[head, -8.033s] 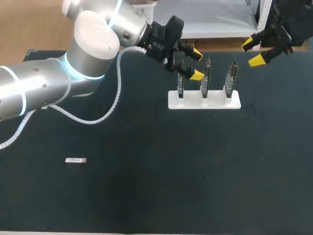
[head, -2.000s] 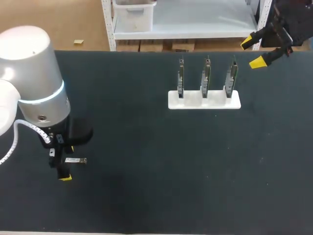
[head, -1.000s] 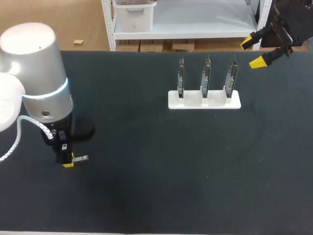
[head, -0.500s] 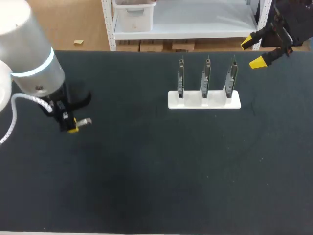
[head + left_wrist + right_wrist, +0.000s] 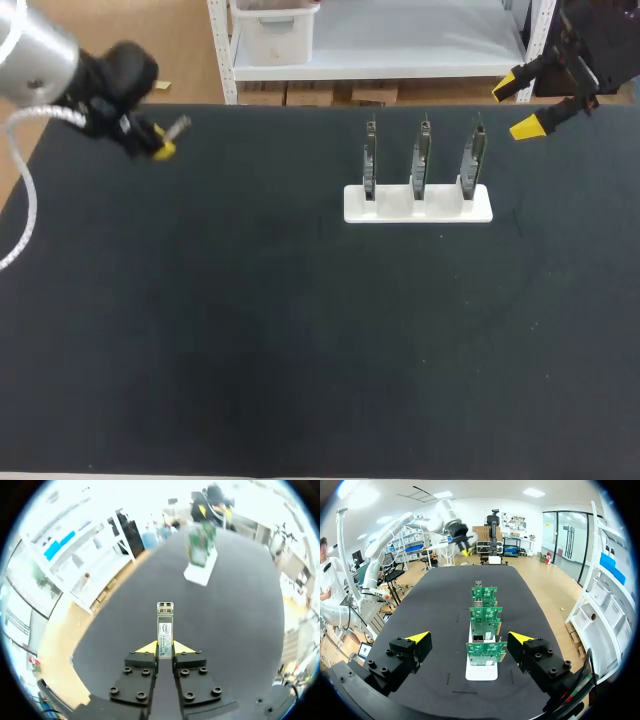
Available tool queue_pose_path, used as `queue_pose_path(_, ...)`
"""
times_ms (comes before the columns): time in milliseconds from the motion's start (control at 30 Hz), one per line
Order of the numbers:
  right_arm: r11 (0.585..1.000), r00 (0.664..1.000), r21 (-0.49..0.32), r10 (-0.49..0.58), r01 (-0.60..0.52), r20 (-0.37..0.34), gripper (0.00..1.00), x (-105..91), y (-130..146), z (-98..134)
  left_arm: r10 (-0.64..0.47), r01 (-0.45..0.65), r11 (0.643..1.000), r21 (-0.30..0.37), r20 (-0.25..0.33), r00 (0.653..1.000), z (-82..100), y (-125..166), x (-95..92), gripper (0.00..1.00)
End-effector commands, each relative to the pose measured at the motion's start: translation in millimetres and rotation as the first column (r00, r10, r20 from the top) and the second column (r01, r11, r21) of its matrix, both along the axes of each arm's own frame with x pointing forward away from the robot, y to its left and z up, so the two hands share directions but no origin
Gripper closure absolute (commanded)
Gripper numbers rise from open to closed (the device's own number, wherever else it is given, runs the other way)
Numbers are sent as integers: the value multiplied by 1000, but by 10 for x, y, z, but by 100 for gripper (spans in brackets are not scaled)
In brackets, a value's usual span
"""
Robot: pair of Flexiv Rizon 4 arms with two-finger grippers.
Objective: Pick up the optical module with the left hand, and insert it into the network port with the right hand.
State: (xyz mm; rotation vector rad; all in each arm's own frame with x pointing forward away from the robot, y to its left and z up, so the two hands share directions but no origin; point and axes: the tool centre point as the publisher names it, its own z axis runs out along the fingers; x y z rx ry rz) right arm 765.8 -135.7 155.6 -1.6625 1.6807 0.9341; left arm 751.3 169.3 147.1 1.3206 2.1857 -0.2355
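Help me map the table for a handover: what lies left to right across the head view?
Left gripper → module → first card → second card → third card → right gripper

A robotics lab: two robot arms [image 5: 45,55] over a black bench [image 5: 300,350] holding racked circuit boards [image 5: 421,160].

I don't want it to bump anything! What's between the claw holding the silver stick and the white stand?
Nothing. The head view shows only bare black table between the left gripper, shut on the optical module, and the white stand.
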Motion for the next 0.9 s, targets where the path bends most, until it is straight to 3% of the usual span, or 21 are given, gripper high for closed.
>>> queue_pose_path(33, 1000, 1000, -2, -3, 3, 3, 0, -17, 6, 2, 17, 15, 966, -257, 121, 992, 151, -139, 272, 100)
queue_pose_path(100, 1000, 1000, -2, -3, 3, 3, 0, -17, 6, 2, 18, 33, 941, -335, 148, 989, 246, -250, 377, 100)
queue_pose_path(200, 1000, 1000, -2, -3, 3, 3, 0, -17, 6, 2, 3, 74, 915, -396, 190, 982, 383, -462, 526, 100)
queue_pose_path(433, 1000, 1000, -2, -3, 3, 3, 0, -17, 6, 2, -99, 231, 863, -450, 298, 950, 711, -1110, 771, 100)
queue_pose_path(600, 1000, 1000, -2, -3, 3, 3, 0, -17, 6, 2, -159, 331, 803, -496, 356, 921, 911, -1544, 831, 100)
queue_pose_path(900, 1000, 1000, -2, -3, 3, 3, 0, -17, 6, 2, -250, 465, 679, -568, 417, 874, 1069, -2265, 776, 100)
